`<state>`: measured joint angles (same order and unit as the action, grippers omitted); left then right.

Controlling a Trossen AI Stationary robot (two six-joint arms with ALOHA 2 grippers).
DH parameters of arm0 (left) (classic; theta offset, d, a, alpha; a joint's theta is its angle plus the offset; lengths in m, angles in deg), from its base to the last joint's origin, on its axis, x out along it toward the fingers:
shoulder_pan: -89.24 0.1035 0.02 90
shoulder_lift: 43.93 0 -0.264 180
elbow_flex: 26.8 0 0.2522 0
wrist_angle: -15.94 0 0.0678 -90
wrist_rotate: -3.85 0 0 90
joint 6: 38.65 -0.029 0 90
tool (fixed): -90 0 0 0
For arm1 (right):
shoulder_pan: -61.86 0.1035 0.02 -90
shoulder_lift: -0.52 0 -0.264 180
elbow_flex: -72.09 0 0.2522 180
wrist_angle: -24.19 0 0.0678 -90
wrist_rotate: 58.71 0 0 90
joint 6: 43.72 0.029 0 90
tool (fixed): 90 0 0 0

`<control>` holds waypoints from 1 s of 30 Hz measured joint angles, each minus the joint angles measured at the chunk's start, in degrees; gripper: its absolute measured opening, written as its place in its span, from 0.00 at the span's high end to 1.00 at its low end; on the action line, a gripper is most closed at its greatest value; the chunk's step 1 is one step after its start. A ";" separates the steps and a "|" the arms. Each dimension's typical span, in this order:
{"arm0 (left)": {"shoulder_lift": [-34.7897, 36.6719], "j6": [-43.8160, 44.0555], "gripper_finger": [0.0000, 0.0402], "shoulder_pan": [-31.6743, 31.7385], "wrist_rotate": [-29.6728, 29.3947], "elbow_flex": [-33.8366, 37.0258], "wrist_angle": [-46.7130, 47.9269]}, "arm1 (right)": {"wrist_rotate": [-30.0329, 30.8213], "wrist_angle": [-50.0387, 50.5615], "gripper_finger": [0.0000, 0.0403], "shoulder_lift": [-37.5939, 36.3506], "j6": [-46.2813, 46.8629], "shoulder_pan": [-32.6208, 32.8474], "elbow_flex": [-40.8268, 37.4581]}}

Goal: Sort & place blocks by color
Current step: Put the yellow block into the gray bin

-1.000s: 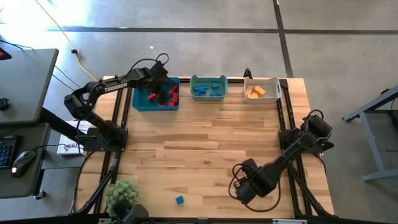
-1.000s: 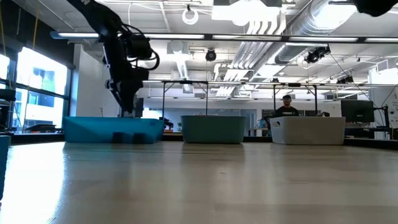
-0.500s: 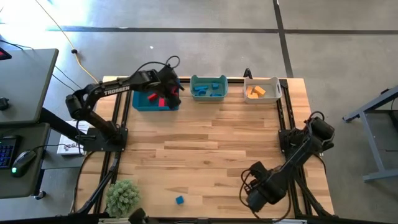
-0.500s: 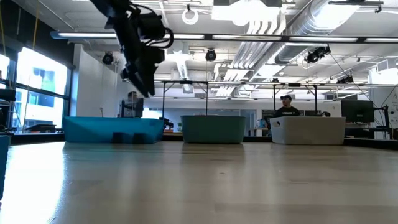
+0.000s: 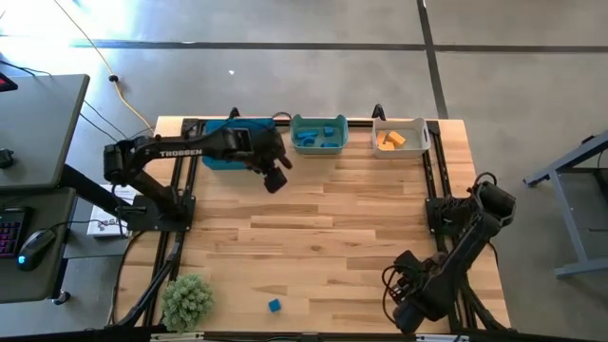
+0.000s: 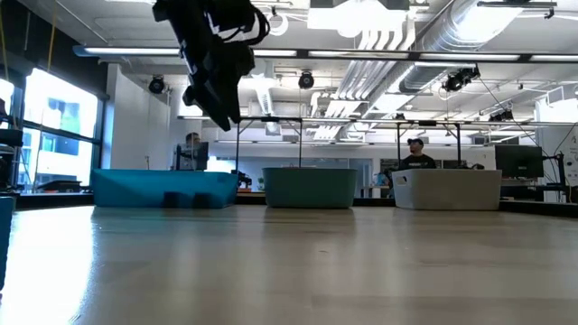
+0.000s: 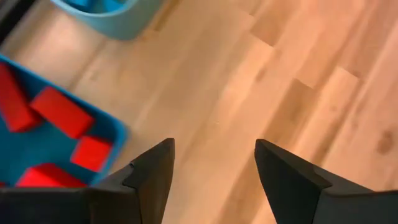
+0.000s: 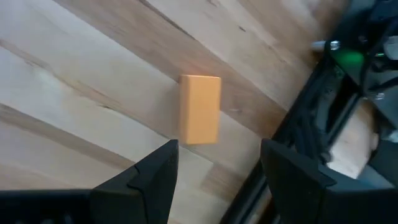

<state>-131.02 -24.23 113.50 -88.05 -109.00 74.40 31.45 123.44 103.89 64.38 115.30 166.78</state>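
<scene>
My left gripper [image 5: 275,180] [image 7: 212,149] hangs open and empty above the table, just past the blue bin's [image 5: 215,159] near right corner. Red blocks [image 7: 62,112] lie inside that bin. My right gripper [image 5: 408,309] [image 8: 217,149] is open low over the table's near right corner. An orange block [image 8: 199,109] lies flat on the wood just ahead of its fingers, untouched; the arm hides it in the high view. A blue block [image 5: 274,305] lies on the table near the near edge. Blue blocks fill the teal bin [image 5: 318,134], and orange blocks sit in the white bin [image 5: 400,137].
The three bins stand in a row along the far edge [image 6: 310,188]. A small green plant [image 5: 186,299] stands at the near left corner. The right arm's base and cables [image 8: 348,74] are close beside the orange block. Bare wood spans the middle of the table.
My left gripper has risen out of the blue bin and swung toward the table's near edge and right, ending beside the bin's corner. My right gripper has moved toward the table's near right corner.
</scene>
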 joint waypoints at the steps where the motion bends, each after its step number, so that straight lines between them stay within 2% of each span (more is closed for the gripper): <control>1: 0.00 0.71 0.47 -0.88 0.00 0.00 0.02 | -0.03 0.70 0.46 0.00 -0.01 0.37 0.00; 6: 0.00 4.03 0.47 -4.89 0.00 0.00 0.06 | -0.44 4.64 0.46 -0.38 -0.01 1.90 -0.26; 12: 0.00 8.05 0.47 -8.95 -0.02 0.00 0.06 | 0.26 3.19 0.46 -6.13 2.97 2.99 -5.99; 23: 0.00 12.64 0.47 -15.31 -0.02 0.00 0.08 | 0.00 -10.43 0.46 -20.82 9.64 2.99 -18.09; 30: 0.00 14.13 0.47 -17.78 -0.09 0.00 0.08 | 0.68 -19.58 0.43 -25.14 12.54 2.99 -24.23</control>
<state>-131.02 -10.10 95.72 -88.13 -109.00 74.48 32.13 103.86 78.76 76.92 118.29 142.55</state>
